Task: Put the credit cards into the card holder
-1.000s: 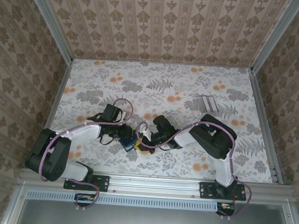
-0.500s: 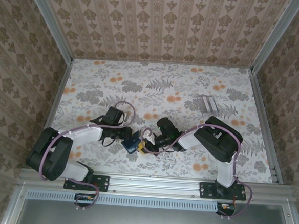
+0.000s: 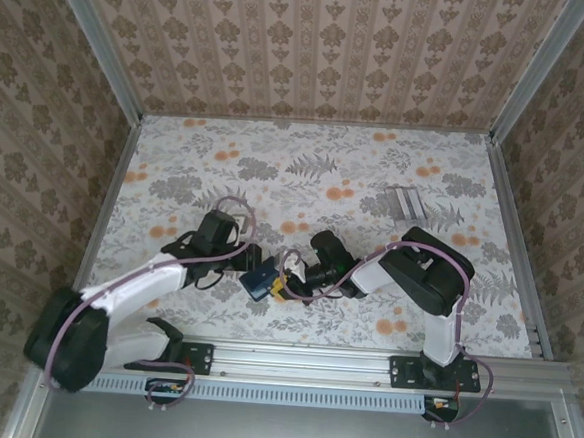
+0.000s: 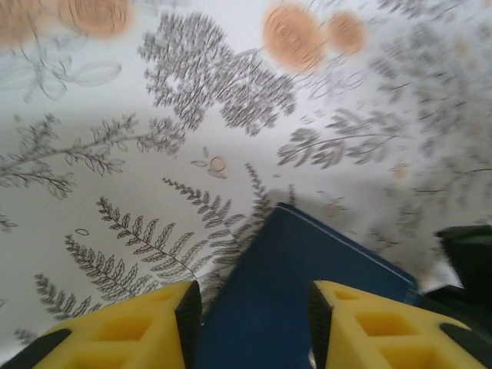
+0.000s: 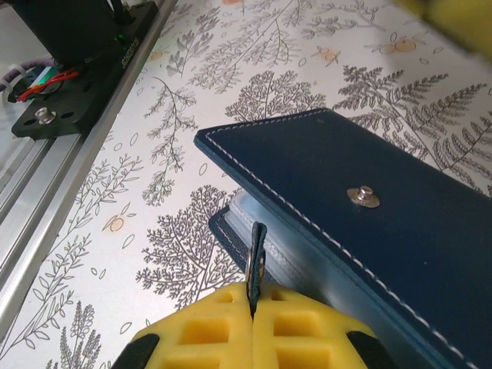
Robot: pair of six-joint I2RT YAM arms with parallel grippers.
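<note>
Because the right gripper [image 5: 252, 296] has its yellow pads pressed together on the card holder's thin strap, the coming move turns on how that grip steadies the card holder [image 5: 369, 223]. In the right wrist view the navy holder lies at about 1 o'clock from the strap's tip, just beside it. Its long axis runs from 10 to 4 o'clock, and the pale pocket mouth under the stitched flap is open toward the strap.

From above, the left gripper [image 3: 241, 266] sits at 9 o'clock of the holder. Its jaws stand apart with the holder between them, and I cannot tell whether they press it. The right arm is the one holding the holder by its strap. A pale grey stack of cards [image 3: 406, 201] lies well apart at 1 o'clock on the floral table [image 3: 276, 168]. Only the overhanging flap looks likely to get in the way.
</note>
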